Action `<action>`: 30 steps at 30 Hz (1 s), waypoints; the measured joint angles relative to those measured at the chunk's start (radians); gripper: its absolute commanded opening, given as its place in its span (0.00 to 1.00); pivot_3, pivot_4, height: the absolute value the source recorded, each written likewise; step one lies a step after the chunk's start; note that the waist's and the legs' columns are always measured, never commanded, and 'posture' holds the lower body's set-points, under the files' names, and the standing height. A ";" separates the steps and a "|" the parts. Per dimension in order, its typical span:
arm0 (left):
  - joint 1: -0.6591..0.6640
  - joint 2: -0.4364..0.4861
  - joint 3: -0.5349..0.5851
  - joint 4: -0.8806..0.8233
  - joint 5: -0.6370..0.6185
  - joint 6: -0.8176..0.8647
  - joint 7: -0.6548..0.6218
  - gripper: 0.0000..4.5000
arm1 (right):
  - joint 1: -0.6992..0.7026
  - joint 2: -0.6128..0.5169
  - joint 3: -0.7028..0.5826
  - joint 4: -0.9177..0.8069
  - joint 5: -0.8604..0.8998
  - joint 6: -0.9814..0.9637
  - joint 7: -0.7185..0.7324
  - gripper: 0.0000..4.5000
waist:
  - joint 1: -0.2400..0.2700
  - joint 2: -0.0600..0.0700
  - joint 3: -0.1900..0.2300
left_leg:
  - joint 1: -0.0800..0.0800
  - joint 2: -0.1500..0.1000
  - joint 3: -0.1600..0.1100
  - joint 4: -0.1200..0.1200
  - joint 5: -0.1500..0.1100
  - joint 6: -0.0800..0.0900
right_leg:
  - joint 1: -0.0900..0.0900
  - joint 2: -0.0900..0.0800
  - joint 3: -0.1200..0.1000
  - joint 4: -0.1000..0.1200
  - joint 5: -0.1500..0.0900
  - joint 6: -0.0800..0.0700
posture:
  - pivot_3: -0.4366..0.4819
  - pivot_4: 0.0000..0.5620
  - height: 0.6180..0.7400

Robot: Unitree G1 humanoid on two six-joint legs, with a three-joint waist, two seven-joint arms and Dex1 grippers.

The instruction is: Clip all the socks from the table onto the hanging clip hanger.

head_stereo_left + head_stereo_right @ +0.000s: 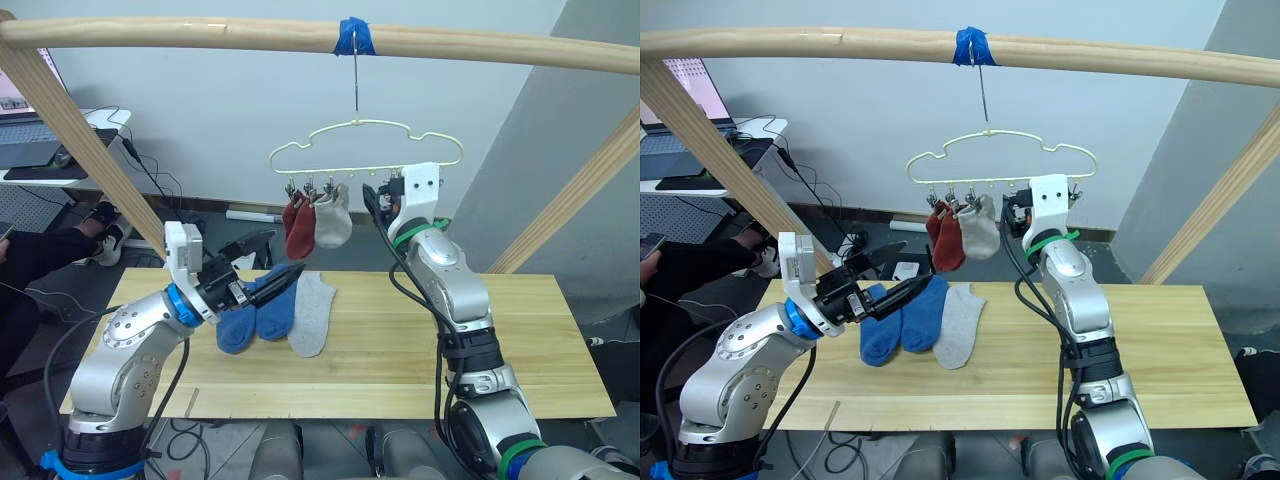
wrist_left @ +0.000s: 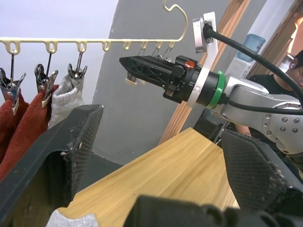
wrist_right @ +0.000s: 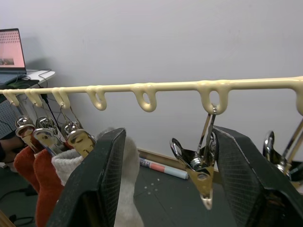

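Note:
The pale clip hanger [image 1: 365, 140] hangs from the wooden rail. Two rust red socks [image 1: 297, 228] and one grey sock [image 1: 333, 222] are clipped at its left end. On the table [image 1: 480, 340] lie two blue socks [image 1: 250, 322] and a grey sock [image 1: 312, 315], side by side. My left gripper [image 1: 275, 258] is open high above the blue socks, with nothing between its fingers. My right gripper [image 3: 170, 137] is raised to the hanger and open. A free silver clip [image 3: 201, 168] hangs between its fingers, and further free clips hang to its right.
The thick wooden rail [image 1: 200, 35] with blue tape [image 1: 357, 38] crosses overhead, on slanted wooden legs at both sides. A white desk [image 1: 40, 150] with a laptop and cables stands at the far left. A person's legs [image 1: 30, 260] show there.

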 measured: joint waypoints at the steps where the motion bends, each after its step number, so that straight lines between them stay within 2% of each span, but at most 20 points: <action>1: 0.004 0.000 0.000 0.000 0.000 0.000 0.000 1.00 | 0.000 0.001 0.000 0.000 0.004 0.000 -0.001 0.65 | 0.000 0.000 0.000 | 0.000 0.000 0.000 0.000 0.000 0.000 | 0.000 0.000 0.000 0.000 0.000 0.000 | 0.59 0.27 1.00; 11: 0.010 0.001 0.012 0.000 -0.008 0.002 0.002 1.00 | -0.001 0.009 -0.006 0.011 0.016 -0.002 -0.013 0.65 | 0.001 0.000 0.000 | 0.000 0.000 0.000 0.000 0.000 0.000 | 0.000 0.000 0.000 0.000 0.000 0.000 | 0.59 0.26 1.00; 14: 0.010 0.001 0.012 0.000 -0.008 0.002 0.003 1.00 | -0.002 0.009 -0.008 0.011 0.016 -0.002 -0.013 0.52 | 0.001 0.000 0.000 | 0.000 0.000 0.000 0.000 0.000 0.000 | 0.000 0.000 0.000 0.000 0.000 0.000 | 0.59 0.26 1.00; 19: 0.012 0.000 0.012 0.000 -0.008 0.002 0.004 1.00 | -0.002 0.010 -0.015 0.012 0.016 -0.002 -0.014 0.12 | 0.001 0.000 0.000 | 0.000 0.000 0.000 0.000 0.000 0.000 | 0.000 0.000 0.000 0.000 0.000 0.000 | 0.59 0.26 1.00; 21: 0.012 0.000 0.012 0.000 -0.008 0.002 0.003 1.00 | -0.003 0.010 -0.021 0.012 0.016 -0.002 -0.015 0.02 | 0.001 0.000 0.000 | 0.000 0.000 0.000 0.000 0.000 0.000 | 0.000 0.000 0.000 0.000 0.000 0.000 | 0.59 0.26 1.00; 27: 0.017 -0.001 0.011 -0.001 -0.002 0.001 0.003 1.00 | -0.005 0.015 -0.033 0.016 0.017 -0.004 -0.016 0.01 | 0.001 0.000 0.000 | 0.000 0.000 0.000 0.000 0.000 0.000 | 0.000 0.000 0.000 0.000 0.000 0.000 | 0.59 0.26 1.00; 30: 0.041 0.002 -0.005 0.003 0.043 -0.006 0.006 1.00 | -0.005 0.010 -0.035 0.016 0.019 -0.002 -0.008 0.01 | 0.001 0.000 0.000 | 0.000 0.000 0.000 0.000 0.000 0.000 | 0.000 0.000 0.000 0.000 0.000 0.000 | 0.59 0.26 1.00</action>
